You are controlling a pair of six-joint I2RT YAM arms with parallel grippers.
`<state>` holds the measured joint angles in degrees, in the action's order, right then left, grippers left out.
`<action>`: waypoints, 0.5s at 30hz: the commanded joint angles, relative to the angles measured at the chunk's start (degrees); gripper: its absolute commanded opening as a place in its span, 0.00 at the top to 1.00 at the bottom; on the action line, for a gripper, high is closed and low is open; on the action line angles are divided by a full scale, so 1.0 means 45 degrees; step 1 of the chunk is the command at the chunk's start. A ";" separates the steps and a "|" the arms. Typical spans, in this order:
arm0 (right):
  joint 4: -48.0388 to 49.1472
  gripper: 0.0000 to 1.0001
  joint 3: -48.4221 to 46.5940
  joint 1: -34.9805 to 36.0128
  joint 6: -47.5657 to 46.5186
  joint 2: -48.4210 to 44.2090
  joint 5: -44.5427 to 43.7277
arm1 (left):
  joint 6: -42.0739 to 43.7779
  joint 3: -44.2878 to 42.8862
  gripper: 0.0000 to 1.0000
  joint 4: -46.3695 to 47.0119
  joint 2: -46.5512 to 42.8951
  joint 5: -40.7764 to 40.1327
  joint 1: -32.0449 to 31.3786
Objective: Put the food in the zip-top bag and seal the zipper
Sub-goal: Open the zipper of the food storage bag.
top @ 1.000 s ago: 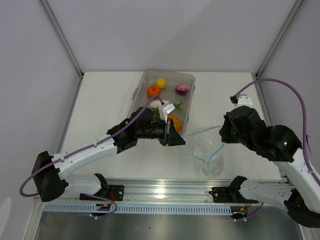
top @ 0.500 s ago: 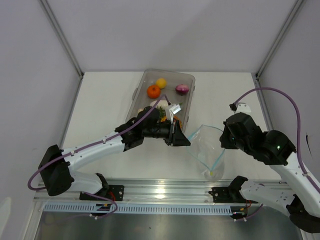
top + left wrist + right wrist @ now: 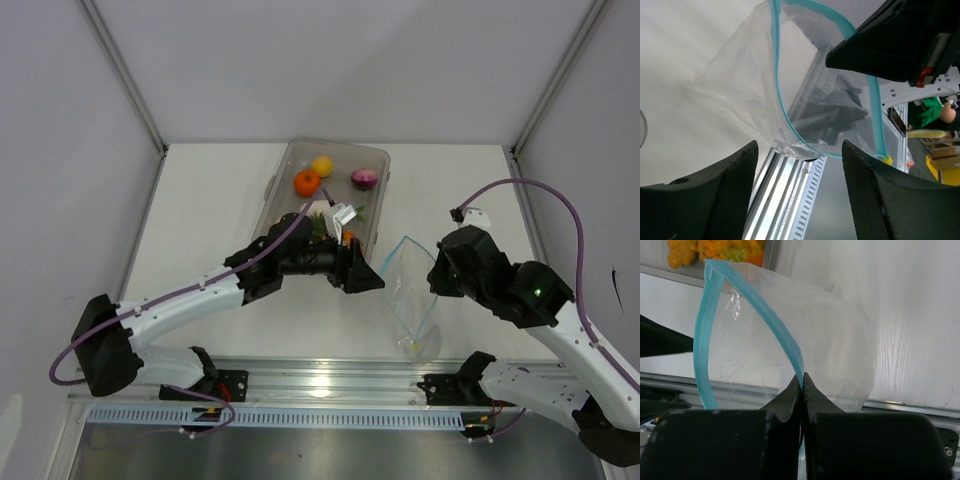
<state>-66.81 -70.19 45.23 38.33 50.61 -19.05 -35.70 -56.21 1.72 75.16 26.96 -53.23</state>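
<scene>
The zip-top bag (image 3: 408, 300) hangs open near the table's front edge, between my two grippers. My right gripper (image 3: 437, 277) is shut on the zipper (image 3: 790, 342), pinching the light blue strip at its fingertips (image 3: 801, 376). My left gripper (image 3: 368, 280) is open, and the bag's mouth (image 3: 790, 115) lies just ahead of its fingers (image 3: 867, 175), not between them. The food lies in the grey tray (image 3: 285, 160): an orange tomato (image 3: 307, 182), a yellow lemon (image 3: 322, 166) and a purple onion (image 3: 364, 179). The left wrist partly hides a green sprig (image 3: 322, 224) and an orange pumpkin (image 3: 730, 251).
An aluminium rail (image 3: 330, 380) with both arm bases runs along the table's near edge, right below the bag. White walls and frame posts close in the back and sides. A small yellow tab (image 3: 887, 160) sits at the zipper's end.
My left gripper stayed by the tray's near end, then opened and let go of the bag's rim. My right gripper moved down, still pinching the zipper, and the bag's mouth narrowed.
</scene>
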 commanded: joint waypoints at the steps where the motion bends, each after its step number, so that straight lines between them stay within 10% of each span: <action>1: 0.0178 1.00 -0.0378 -0.0032 -0.0351 0.0432 -0.0728 | 0.0512 0.0223 0.28 0.0595 -0.1542 -0.1416 0.0149; 4: 0.0120 1.00 -0.0378 -0.0013 -0.0528 0.0803 -0.1020 | 0.0493 0.0692 0.01 0.1237 -0.2597 -0.1791 0.0519; 15: -0.0895 1.00 -0.1217 -0.0071 -0.0568 0.1371 -0.2251 | -0.0482 -0.0397 0.01 -0.1437 -0.2486 -0.3743 0.3016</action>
<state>-68.79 -72.31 45.12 35.94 56.80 -25.06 -35.29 -53.63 5.10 59.55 14.55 -44.10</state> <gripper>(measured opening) 0.003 0.994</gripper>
